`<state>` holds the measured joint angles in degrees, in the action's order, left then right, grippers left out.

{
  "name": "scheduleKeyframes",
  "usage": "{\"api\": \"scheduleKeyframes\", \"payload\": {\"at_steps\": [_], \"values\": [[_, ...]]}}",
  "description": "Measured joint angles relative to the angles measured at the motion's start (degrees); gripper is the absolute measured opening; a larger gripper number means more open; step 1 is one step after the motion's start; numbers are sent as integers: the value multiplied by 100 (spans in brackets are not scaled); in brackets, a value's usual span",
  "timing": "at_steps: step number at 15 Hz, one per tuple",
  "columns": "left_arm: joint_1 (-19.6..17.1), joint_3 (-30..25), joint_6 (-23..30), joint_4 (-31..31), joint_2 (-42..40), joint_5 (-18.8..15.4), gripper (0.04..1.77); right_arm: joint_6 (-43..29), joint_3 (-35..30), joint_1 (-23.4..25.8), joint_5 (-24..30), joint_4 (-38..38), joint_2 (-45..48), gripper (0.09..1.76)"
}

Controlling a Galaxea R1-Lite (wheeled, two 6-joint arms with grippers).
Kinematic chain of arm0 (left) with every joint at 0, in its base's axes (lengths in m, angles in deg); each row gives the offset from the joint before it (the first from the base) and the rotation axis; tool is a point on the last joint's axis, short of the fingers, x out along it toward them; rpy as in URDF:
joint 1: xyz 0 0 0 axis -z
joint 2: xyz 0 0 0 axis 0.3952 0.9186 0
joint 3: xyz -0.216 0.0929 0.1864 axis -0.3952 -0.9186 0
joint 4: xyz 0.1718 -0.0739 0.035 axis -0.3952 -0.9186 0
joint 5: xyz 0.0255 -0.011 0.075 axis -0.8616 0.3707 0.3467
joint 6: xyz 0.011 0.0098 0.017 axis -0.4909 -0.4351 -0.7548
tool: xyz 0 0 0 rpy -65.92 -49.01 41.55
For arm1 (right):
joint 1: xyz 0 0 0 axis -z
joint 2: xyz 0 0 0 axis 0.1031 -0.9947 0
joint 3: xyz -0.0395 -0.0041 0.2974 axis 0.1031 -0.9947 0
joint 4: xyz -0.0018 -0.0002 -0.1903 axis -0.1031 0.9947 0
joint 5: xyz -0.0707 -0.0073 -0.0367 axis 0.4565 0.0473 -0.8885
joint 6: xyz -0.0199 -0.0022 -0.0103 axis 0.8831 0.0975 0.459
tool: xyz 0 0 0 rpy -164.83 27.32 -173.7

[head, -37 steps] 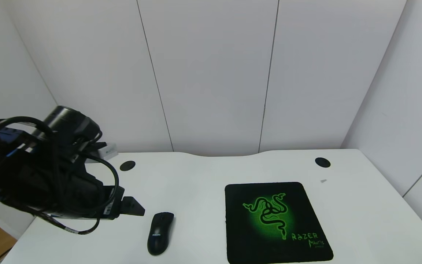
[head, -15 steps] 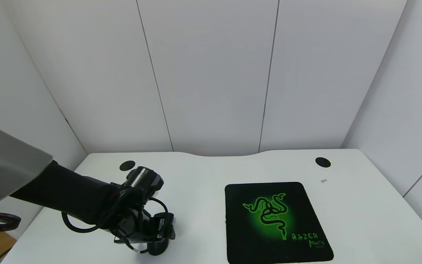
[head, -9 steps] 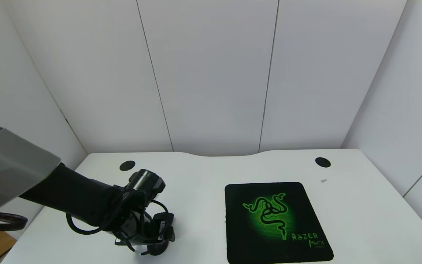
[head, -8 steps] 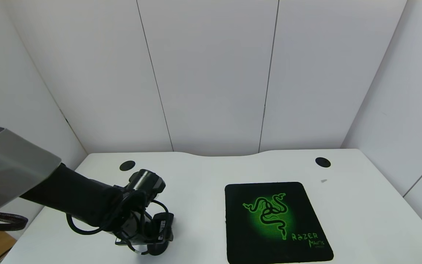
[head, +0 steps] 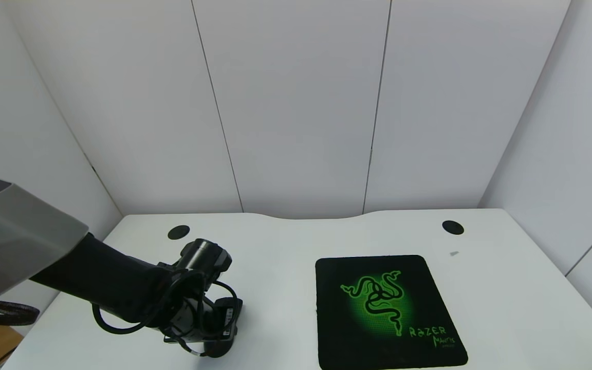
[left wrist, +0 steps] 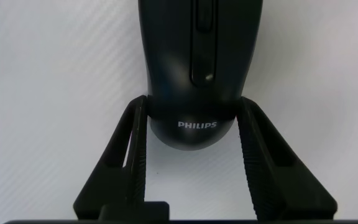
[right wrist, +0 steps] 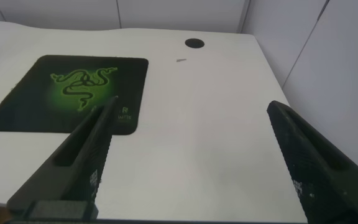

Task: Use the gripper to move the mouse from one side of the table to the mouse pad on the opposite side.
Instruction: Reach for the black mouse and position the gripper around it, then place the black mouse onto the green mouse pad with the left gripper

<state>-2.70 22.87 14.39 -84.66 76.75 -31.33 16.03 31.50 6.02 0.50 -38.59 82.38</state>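
The black mouse (head: 218,352) lies on the white table (head: 285,241) at the front left, mostly hidden under my left arm in the head view. My left gripper (head: 224,329) is down over it. In the left wrist view the two black fingers (left wrist: 135,124) press against both sides of the mouse (left wrist: 197,56) near its back, where "PHILIPS" shows; the gripper (left wrist: 193,104) is shut on it, and the mouse rests on the table. The black mouse pad (head: 386,308) with the green emblem lies at the front right, with nothing on it. My right gripper (right wrist: 191,109) is open and empty, in front of the table's right part.
Two round black cable holes (head: 179,232) (head: 452,227) sit near the table's curved back edge. White wall panels stand close behind and to both sides. The mouse pad (right wrist: 67,93) and one hole (right wrist: 194,43) also show in the right wrist view.
My left arm came down from above the table's left side onto the mouse. In the last half second the fingers drew in slightly; the mouse has stayed in place.
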Motion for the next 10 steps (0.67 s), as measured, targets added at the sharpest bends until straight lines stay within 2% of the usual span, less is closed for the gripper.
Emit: {"api": "scheduleKeyframes", "payload": {"at_steps": [5,8,10], "values": [[0,13,18,-28,-10,-9,92,0,0,0,0,-2,0,171],[-2,99,221,-121,-104,16,91,0,0,0,0,-2,0,171],[0,229,240,-619,-219,17,91,0,0,0,-2,0,0,171]]}}
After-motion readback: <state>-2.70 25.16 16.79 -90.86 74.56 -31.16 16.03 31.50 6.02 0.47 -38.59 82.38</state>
